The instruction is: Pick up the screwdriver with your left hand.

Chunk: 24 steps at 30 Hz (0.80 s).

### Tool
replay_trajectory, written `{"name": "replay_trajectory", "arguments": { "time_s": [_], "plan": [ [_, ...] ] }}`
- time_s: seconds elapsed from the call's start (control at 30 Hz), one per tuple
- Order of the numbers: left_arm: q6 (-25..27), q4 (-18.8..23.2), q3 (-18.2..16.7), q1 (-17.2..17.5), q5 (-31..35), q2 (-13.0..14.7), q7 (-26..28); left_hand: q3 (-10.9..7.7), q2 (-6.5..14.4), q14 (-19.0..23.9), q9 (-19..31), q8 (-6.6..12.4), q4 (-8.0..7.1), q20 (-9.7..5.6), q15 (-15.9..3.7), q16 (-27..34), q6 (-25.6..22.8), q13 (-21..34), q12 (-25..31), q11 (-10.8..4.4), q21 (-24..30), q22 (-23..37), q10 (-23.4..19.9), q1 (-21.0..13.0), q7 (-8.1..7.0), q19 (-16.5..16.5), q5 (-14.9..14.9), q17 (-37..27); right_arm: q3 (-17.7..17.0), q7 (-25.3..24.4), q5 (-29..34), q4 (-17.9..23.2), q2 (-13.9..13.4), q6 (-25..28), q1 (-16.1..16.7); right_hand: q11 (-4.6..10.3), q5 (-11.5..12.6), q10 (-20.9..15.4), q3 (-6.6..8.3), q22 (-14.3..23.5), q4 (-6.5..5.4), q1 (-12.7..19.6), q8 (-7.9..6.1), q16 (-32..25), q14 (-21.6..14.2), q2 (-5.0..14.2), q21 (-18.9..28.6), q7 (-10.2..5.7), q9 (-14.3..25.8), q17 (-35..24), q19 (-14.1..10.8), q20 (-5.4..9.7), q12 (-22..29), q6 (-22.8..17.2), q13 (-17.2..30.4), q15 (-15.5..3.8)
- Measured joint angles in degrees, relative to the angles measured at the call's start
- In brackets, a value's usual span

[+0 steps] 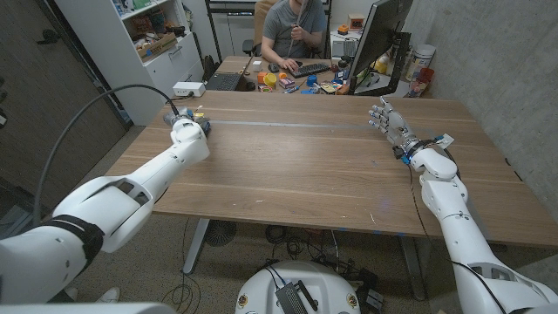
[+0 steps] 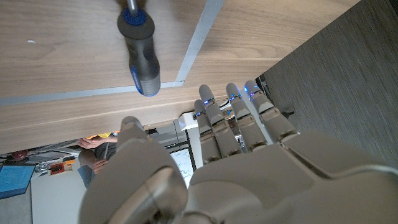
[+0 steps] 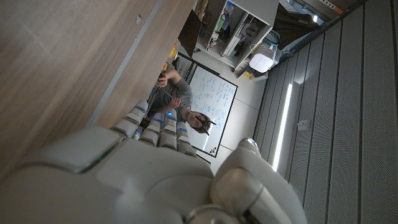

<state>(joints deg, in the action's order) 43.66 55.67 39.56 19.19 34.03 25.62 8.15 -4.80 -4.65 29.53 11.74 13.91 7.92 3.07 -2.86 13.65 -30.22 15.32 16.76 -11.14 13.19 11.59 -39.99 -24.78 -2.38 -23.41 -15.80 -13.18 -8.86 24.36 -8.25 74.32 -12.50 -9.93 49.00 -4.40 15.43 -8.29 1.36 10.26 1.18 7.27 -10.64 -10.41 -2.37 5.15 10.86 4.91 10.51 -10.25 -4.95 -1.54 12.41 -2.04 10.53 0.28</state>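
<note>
1. Screwdriver [image 2: 140, 53] was right at the left hand's fingers
2. Left hand held nothing, fingers apart
3. Right hand [image 1: 389, 120] stood spread, empty

Left white jointed arm extended forward, its grey five-finger left hand [image 1: 188, 127] empty with fingers apart; right white arm raised, right hand [image 1: 390, 122] upright, fingers spread, holding nothing.
</note>
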Motion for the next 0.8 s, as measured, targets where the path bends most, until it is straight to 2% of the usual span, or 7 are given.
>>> {"name": "replay_trajectory", "arguments": {
  "time_s": [0.17,0.2,0.27,0.63,0.8],
  "plan": [
    [-1.23,0.0,0.0,0.0,0.0,0.0,0.54,0.0,-0.01,0.0,0.0,0.0,0.0,0.0,0.0,0.0,-0.3,0.0,0.0,0.09,0.0,0.0,-0.11,0.01,-0.3,0.0,0.0,0.0,-0.26,0.0,0.0,0.38,0.04,0.0,0.26,0.31,0.0,-0.31,0.0,0.0,0.0,0.0,0.0,0.0,0.01,0.0,0.0,0.0,0.0,0.0,0.0,0.0,0.0,0.0,0.0,0.01],
    [-1.46,-3.84,1.32,-1.78,0.0,-1.39,0.64,0.0,-0.01,0.0,0.0,0.0,0.0,0.0,0.0,0.0,-0.3,0.0,0.0,-0.01,0.0,0.0,-0.22,0.01,-0.3,0.0,-0.2,0.0,-0.35,0.01,-0.25,0.49,0.07,0.0,0.34,0.31,0.0,-0.31,0.0,0.0,0.0,0.0,0.0,0.0,0.01,0.0,0.0,0.0,0.0,0.0,0.0,0.0,0.0,0.0,0.0,0.01],
    [-2.16,-6.05,2.22,-2.72,0.0,-2.21,0.95,-0.01,-0.01,0.0,0.0,0.0,0.0,0.0,0.0,0.0,-0.3,0.0,0.0,-0.12,0.0,0.0,-0.34,0.01,-0.31,0.0,-0.33,0.0,-0.44,0.02,-0.35,0.6,0.11,0.0,0.4,0.31,0.0,-0.31,0.0,0.0,0.0,0.0,0.0,0.0,0.01,0.0,0.0,0.0,0.0,0.0,0.0,0.0,0.0,0.0,0.0,0.01],
    [-4.56,-13.25,4.77,-5.02,-0.78,-4.73,1.92,0.23,-0.01,0.0,0.0,0.0,-0.25,0.0,0.0,0.0,-0.71,-0.01,0.21,-0.11,0.0,0.0,-0.51,0.01,-0.5,0.0,-0.32,0.0,-0.87,0.26,-0.63,1.37,0.21,-0.02,0.76,0.31,0.0,-0.31,0.0,0.0,0.0,0.0,0.0,0.0,0.01,0.0,0.0,0.0,0.0,0.0,0.0,0.0,0.0,0.0,0.0,0.01],
    [-6.03,-17.79,5.86,-6.47,-1.49,-6.27,2.58,0.23,-0.01,0.0,0.0,0.0,-0.25,0.0,0.0,0.0,-0.82,0.12,0.21,-0.1,0.0,-0.01,-0.52,0.01,-0.4,0.0,-0.64,0.01,-0.91,0.38,-0.63,1.64,0.21,-0.02,0.78,0.31,0.0,-0.31,0.0,0.0,0.0,0.0,0.0,0.0,0.01,0.0,0.0,0.0,0.0,0.0,0.0,0.0,0.0,0.0,0.0,0.01]
  ]
}}
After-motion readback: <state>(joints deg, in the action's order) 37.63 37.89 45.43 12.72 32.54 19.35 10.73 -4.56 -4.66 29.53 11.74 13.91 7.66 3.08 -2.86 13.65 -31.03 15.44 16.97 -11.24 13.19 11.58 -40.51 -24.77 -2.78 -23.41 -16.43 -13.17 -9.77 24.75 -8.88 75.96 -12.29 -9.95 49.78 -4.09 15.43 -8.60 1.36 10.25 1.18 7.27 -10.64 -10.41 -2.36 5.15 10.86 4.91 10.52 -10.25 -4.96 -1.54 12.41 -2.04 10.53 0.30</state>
